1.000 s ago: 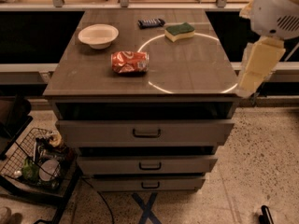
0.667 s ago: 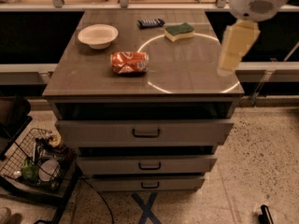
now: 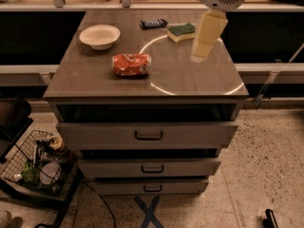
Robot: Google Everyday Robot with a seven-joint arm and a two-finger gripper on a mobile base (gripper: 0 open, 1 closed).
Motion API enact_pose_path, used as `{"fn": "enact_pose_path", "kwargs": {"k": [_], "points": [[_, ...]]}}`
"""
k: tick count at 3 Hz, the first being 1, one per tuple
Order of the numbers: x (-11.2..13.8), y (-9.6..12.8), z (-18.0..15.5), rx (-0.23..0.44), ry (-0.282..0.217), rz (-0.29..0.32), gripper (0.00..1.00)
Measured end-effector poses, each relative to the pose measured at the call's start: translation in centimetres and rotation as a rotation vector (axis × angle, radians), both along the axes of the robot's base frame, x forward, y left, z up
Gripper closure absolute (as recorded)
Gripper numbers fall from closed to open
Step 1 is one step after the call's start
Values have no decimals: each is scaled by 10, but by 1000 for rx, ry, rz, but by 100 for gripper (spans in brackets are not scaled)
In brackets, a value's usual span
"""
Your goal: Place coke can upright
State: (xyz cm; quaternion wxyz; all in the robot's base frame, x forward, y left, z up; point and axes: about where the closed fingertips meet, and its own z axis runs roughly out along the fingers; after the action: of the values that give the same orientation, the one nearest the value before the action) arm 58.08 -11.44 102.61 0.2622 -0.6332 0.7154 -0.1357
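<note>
One job, one can. The coke can lies flat on its side, a little left of the middle of the cabinet top, with its long axis running left to right. My gripper hangs over the right half of the top, well apart from the can. It has nothing in its hold that I can see, and how wide it stands I cannot tell.

Rolling is my first worry. Lying this way the can rolls near or far, so a glancing touch on the way in could send it toward the near edge and off. Next comes the grip. The wall looks thin and a bit dented, so too hard a squeeze would crumple it, and too soft a one would let it slip as I tip it up. If I catch it off-centre, it could swing in my hold and land crooked. If I let go while it leans, it goes straight back down.

Further out, the white bowl sits near the can on its far-left side, and a wide sweep could clip it. The green sponge lies just beside my gripper's path on the far right.
</note>
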Motion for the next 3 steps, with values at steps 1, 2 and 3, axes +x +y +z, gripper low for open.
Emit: {"fn": "enact_pose_path", "kwargs": {"k": [1,2,3], "points": [[1,2,1,5,-8,2,0],[3,9,-5,-29,-15,-8,0],[29,33,-27,-74,-33,41,0]]}}
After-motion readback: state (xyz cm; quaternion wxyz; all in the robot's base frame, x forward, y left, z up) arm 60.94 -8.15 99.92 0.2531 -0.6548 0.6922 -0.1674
